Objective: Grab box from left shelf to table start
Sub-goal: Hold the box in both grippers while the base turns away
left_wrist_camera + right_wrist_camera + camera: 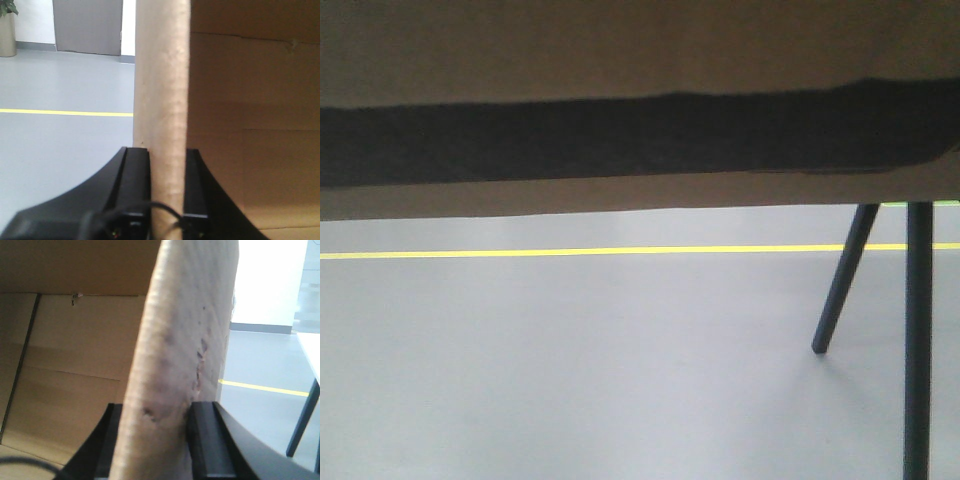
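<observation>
The box point(640, 60) is seen across the top of the frame, with grey floor point(570, 380) below. One box wall is clamped by the left hand point(166, 170), another by the right hand point(160, 420).

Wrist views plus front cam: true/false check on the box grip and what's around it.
1. The left pincer is clamped on a cardboard wall of the box. True.
2. The right pincer hangs open, clear of the box. False: it is shut on a box wall too.
3. A yellow line crosses the floor in the front view. True.
4. The table legs in the front view are white. False: they are dark.
</observation>
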Controlling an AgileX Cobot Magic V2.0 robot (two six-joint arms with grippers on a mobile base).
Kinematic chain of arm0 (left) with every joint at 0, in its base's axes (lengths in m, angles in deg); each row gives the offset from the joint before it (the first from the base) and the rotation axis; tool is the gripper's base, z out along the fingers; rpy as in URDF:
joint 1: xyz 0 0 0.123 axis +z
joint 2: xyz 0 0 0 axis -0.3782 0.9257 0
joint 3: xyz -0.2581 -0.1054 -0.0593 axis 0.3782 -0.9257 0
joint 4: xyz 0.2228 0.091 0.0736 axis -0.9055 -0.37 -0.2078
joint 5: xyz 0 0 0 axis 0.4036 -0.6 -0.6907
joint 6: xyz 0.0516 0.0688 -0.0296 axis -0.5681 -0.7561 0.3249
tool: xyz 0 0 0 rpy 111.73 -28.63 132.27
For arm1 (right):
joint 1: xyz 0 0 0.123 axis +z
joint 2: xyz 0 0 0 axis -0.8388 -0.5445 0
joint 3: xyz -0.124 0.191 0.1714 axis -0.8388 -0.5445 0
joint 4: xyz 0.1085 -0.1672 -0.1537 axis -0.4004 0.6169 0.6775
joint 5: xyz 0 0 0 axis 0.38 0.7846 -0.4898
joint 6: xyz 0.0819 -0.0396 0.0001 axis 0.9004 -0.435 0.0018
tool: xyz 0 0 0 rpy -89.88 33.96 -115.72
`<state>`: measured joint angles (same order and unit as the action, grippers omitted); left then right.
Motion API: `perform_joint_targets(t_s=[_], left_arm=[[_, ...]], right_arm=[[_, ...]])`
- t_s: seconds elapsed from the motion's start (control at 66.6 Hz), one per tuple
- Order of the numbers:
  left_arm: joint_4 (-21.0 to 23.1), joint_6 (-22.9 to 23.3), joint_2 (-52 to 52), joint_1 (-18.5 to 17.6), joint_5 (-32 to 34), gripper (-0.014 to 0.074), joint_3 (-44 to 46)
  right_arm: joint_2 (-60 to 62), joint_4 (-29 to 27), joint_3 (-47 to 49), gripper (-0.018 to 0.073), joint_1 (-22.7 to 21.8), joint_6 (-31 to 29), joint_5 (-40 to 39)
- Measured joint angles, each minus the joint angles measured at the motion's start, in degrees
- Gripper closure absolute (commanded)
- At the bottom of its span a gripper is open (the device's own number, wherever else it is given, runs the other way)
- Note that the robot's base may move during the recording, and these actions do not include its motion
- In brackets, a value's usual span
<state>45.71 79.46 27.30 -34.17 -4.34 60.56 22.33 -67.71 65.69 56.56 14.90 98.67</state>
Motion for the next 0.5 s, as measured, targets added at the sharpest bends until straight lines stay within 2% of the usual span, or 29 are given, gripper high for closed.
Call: perform_joint_targets(t_s=[0.495], left_arm=[[0.00,0.00,0.00,0.00,0.00,0.0697,0.00]], right_arm=[[0.12,0.00,0.00,0.0494,0.00,0.00,0.11]])
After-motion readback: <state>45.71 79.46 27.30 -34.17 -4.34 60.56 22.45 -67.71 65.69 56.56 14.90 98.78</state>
